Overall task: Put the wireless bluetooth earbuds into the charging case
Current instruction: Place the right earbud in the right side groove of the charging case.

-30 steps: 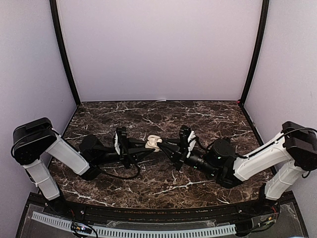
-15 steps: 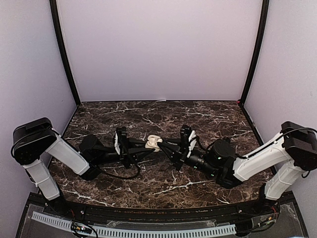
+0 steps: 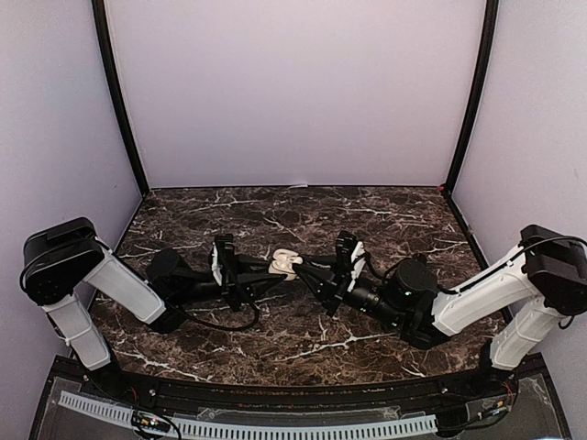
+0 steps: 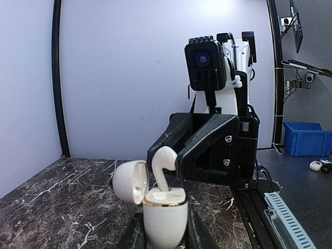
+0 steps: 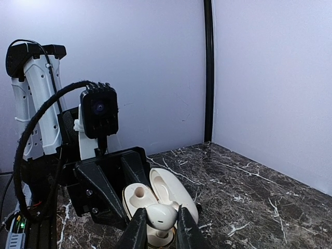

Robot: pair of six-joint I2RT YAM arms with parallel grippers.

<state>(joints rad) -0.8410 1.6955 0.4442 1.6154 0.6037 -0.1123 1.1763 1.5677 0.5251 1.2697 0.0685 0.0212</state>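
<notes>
The white charging case [image 4: 165,218] with a gold rim stands upright, its lid [image 4: 129,180] hinged open to the left. My left gripper [image 4: 165,236] is shut on the case body. My right gripper [image 5: 158,231] is opening around the head of a white earbud [image 5: 161,217], whose stem [image 4: 161,181] points down into one slot of the case. The other slot [image 5: 138,195] is an empty hole. In the top view both grippers meet at the case [image 3: 285,264] in the table's middle. No other earbud shows.
The dark marbled table [image 3: 303,211] is walled by pale panels with black corner posts [image 3: 117,101]. Both arms lie low across the near half. A black rail with a white slotted strip [image 3: 257,426] runs along the front edge.
The right gripper has opened slightly; the earbud stays at the case. The left arm and case have not moved.
</notes>
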